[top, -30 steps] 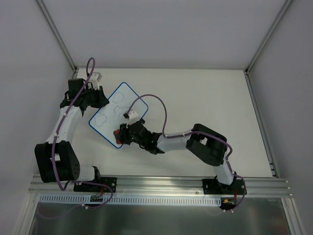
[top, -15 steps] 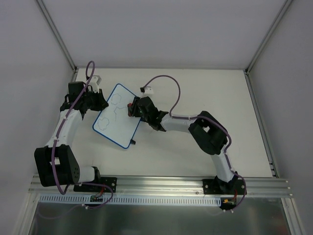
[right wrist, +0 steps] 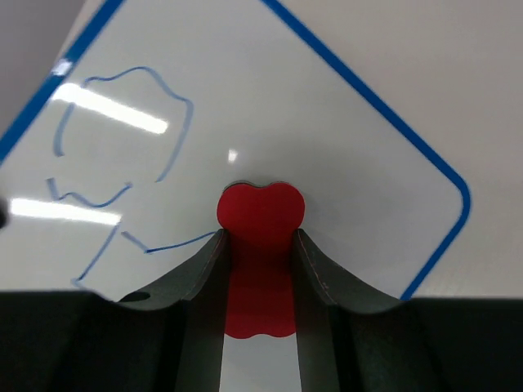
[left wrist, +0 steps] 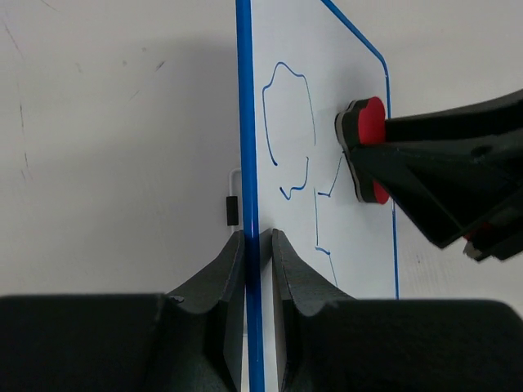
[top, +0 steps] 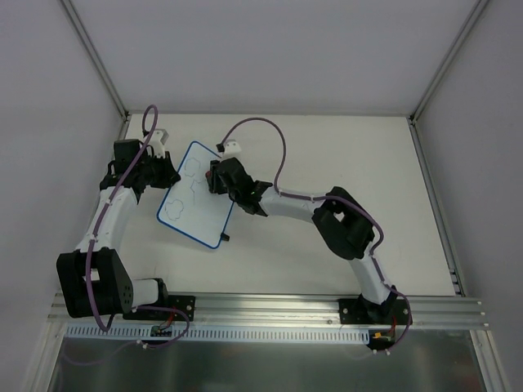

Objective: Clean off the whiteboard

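Steadying hold: my left pincer [left wrist: 257, 238] is clamped on the blue rim of the board [top: 193, 208], which lies at the left of the desk [top: 343, 155], likely so it cannot slide under the wiping. My right pincer [right wrist: 260, 249] is closed on the red eraser [right wrist: 260, 212], which seems pressed to the board's far part, beside the lines [right wrist: 181, 242] left to clear. The top view shows both arms meeting over the board but hides the grips. The left wrist view shows the rim pinched edge-on. The right wrist view shows the eraser at a line's end.
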{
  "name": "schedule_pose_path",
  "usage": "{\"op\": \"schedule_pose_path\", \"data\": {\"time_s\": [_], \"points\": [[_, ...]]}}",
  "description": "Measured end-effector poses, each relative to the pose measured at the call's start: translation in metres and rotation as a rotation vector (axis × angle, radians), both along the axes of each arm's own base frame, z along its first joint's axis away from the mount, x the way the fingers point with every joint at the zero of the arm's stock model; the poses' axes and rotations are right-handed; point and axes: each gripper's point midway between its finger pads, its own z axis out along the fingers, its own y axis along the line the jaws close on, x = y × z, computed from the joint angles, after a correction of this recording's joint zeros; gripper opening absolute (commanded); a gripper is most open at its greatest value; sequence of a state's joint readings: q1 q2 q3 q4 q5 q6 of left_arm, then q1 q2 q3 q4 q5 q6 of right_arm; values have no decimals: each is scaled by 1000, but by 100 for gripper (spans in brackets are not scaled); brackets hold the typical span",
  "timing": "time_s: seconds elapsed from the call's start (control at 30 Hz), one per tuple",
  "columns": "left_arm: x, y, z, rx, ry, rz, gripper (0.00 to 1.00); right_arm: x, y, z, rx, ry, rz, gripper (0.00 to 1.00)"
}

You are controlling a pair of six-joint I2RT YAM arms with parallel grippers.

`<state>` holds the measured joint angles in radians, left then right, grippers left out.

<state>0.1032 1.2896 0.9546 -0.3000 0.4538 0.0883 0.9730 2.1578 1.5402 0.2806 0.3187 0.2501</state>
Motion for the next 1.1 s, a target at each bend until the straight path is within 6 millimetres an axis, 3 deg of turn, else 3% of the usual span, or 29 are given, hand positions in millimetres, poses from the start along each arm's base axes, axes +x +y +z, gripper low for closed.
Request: {"op": "schedule_pose_path", "data": {"time_s": [0.23, 0.33, 0.47, 0.63, 0.93, 1.1], "points": [[0, 1, -2, 20, 0, 7, 0, -56, 59, 33, 53, -79, 213, 0], [0, 1, -3, 23, 0, 8, 0, -81, 75, 39, 79, -95, 286, 0], [0, 1, -3, 25, 1, 8, 0, -101, 83, 39, 119, -88, 334, 0], [1, 1, -3, 25, -2, 7, 0, -101, 74, 33, 188, -52, 322, 0], [1, 0, -2, 29, -7, 4, 0, -65, 22, 1, 173, 26, 181, 0], [1, 0, -2, 29, -6, 5, 0, -62, 21, 1, 146, 18, 167, 0]]}}
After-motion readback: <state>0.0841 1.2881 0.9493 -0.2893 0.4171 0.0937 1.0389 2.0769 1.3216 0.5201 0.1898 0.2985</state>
